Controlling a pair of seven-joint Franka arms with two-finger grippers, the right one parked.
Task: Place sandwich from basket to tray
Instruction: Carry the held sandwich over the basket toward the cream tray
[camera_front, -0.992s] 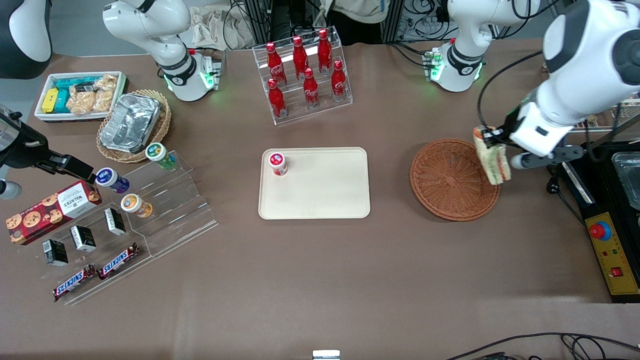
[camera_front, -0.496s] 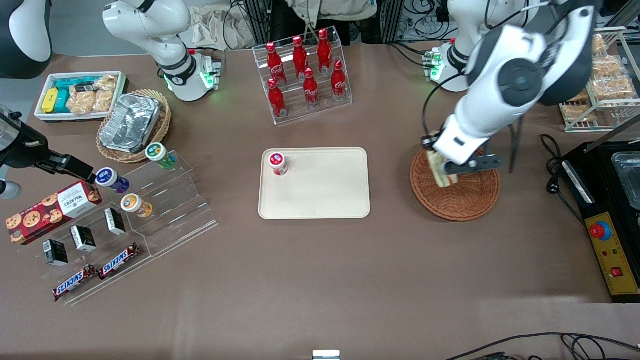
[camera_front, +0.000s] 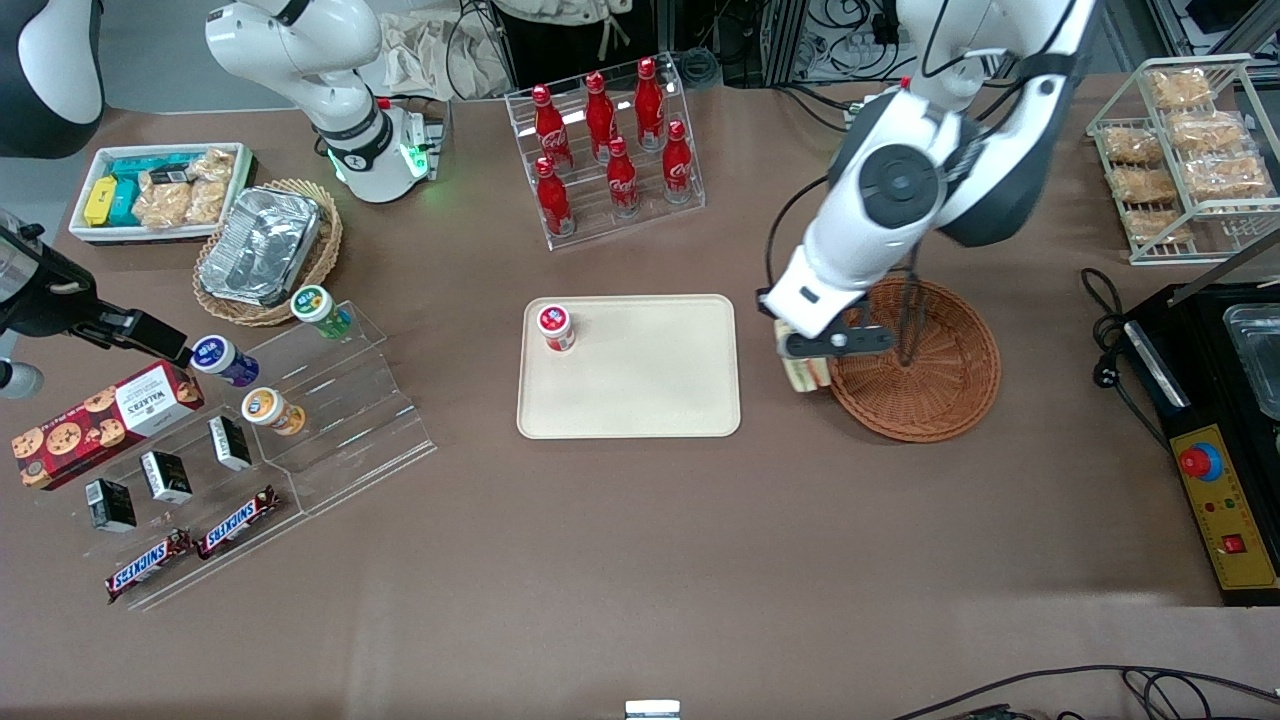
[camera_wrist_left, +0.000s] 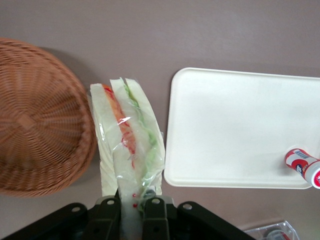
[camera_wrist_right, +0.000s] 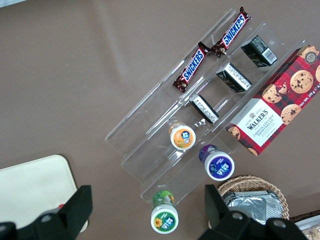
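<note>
Mid-carry right now: gripper (camera_wrist_left: 131, 210) clamped on the sandwich (camera_wrist_left: 127, 145), jaws pinching the wrapped wedge at 1 end so the rest sticks out with the orange, red and green layers showing. Hanging over bare table (camera_front: 640, 560) in the gap between the basket (camera_front: 915, 362) and the tray (camera_front: 628, 366), just past the basket rim and not over the tray yet. Looks like roughly the halfway point, only the short hop onto the tray and the release left. Possible trouble from here: grip sits on soft bread inside slippery film, and only at the tip, so a quick swing could let the wedge slide or droop out of the jaws and land on the table short of the tray. Squeezing harder probably just mashes it. Also worth watching the small red-capped jar (camera_front: 555, 327) standing in 1 corner of the tray, well apart from the sandwich for now, but a drop aimed too deep toward the parked arm's end could knock it over. Letting go right at the tray's near rim risks the wedge tipping off the edge.
</note>
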